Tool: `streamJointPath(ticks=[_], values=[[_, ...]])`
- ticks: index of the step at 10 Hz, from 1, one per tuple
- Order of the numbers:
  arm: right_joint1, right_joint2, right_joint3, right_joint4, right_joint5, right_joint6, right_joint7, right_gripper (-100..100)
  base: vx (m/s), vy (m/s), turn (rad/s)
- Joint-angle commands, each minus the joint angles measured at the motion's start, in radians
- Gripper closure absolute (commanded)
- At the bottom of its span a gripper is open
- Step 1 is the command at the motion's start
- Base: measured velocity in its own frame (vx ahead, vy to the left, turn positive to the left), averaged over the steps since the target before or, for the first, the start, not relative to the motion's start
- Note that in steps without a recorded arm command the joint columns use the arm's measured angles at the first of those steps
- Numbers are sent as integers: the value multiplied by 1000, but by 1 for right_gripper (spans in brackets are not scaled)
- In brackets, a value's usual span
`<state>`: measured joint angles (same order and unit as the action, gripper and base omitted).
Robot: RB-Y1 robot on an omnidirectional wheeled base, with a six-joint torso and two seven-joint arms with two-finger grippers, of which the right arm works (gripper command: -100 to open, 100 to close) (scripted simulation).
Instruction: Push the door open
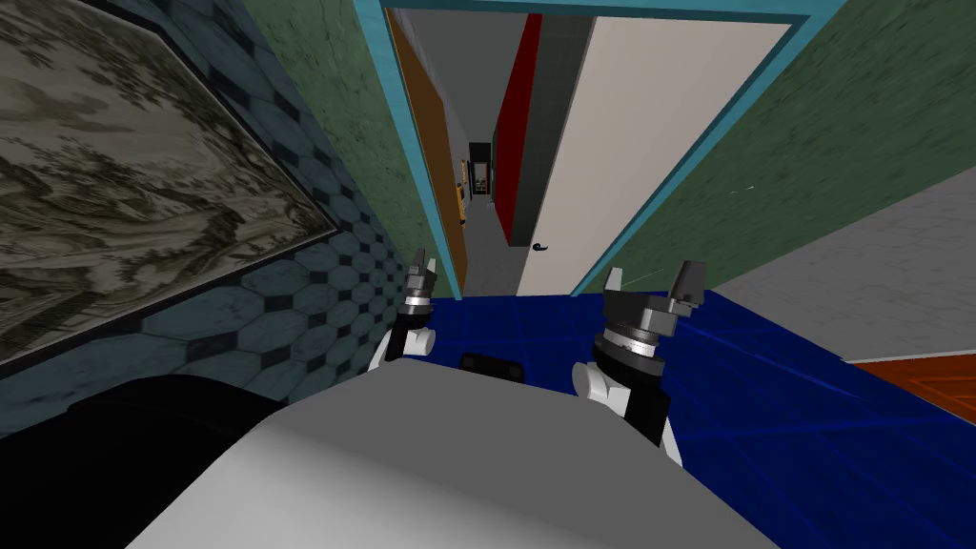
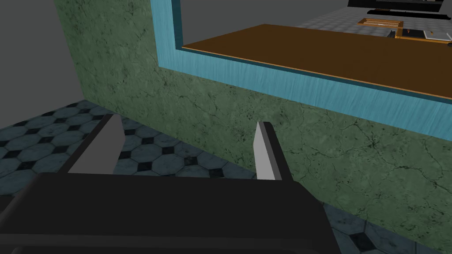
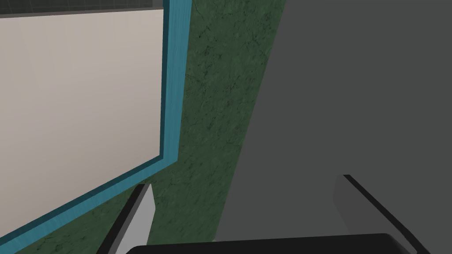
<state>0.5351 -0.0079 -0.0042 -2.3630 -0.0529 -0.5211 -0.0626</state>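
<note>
The off-white door [image 1: 629, 143] stands partly swung inward in a blue-framed doorway [image 1: 419, 172], with a small dark handle [image 1: 541, 247] near its lower edge. Through the gap I see a grey corridor with a red wall [image 1: 522, 105]. My right gripper [image 1: 656, 280] hangs open short of the threshold, facing the door [image 3: 75, 101], the blue frame [image 3: 174, 88] and the green wall. Over by the frame's left post, my left gripper [image 1: 420, 270] is open too; between its fingers [image 2: 265, 152] lie green wall and dark hex tiles. Neither gripper touches the door.
A hex-tiled wall [image 1: 315, 276] with a large framed picture [image 1: 124, 162] runs close on my left. The floor under me is blue [image 1: 762, 381]; a brown floor patch [image 1: 925, 381] lies at the right. An orange-brown surface [image 1: 440, 162] lines the passage's left side.
</note>
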Motion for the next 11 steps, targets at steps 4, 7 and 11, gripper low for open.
streamJointPath(ticks=[4, 7, 11], values=[[-33, -14, -1, 85, 14, -16, -11, -100, 110, -19, 2], [-57, -23, -1, 145, 24, -27, -19, -100, 87, -19, 1], [-95, -35, -2, 243, 40, -45, -31, -100, 86, -27, 2]])
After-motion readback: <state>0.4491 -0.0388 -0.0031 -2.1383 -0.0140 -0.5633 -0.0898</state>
